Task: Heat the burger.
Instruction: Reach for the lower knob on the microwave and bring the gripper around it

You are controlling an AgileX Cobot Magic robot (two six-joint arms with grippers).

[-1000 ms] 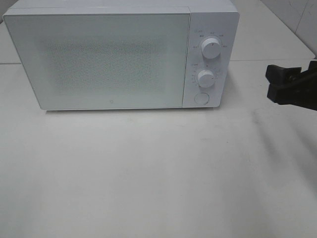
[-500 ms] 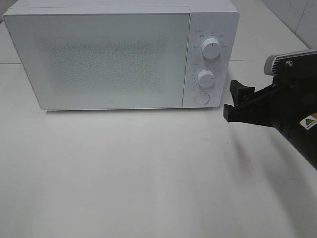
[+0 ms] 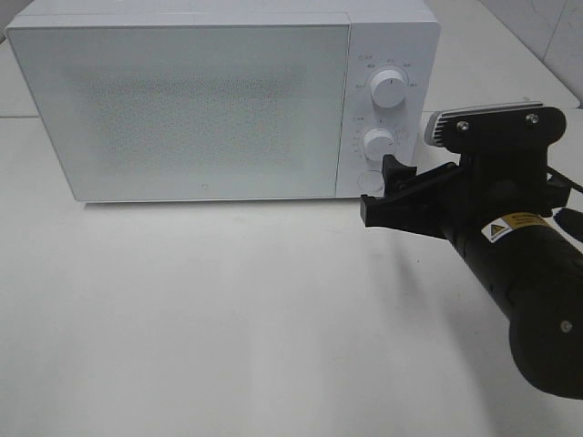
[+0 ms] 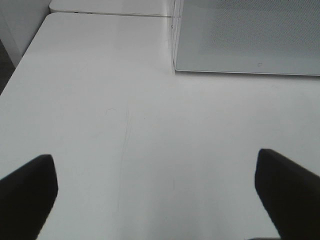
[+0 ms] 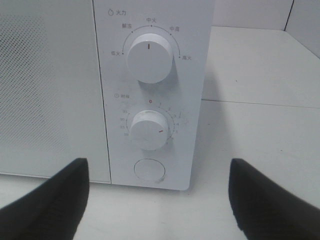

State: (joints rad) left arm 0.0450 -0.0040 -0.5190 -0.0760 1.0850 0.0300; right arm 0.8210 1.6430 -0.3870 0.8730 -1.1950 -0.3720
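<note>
Hovering at microwave button, right pincer open

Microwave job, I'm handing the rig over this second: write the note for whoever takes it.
Left pincer: open, empty, over the bare table beside the microwave.
Right pincer: open, empty, facing the panel, close to the round button.
Burger: in no view. The door is shut and frosted, so it may be inside; cannot tell.
Timer knob: its mark sits off zero.
Left to do: confirm where the burger is; likely next is the button.
</note>
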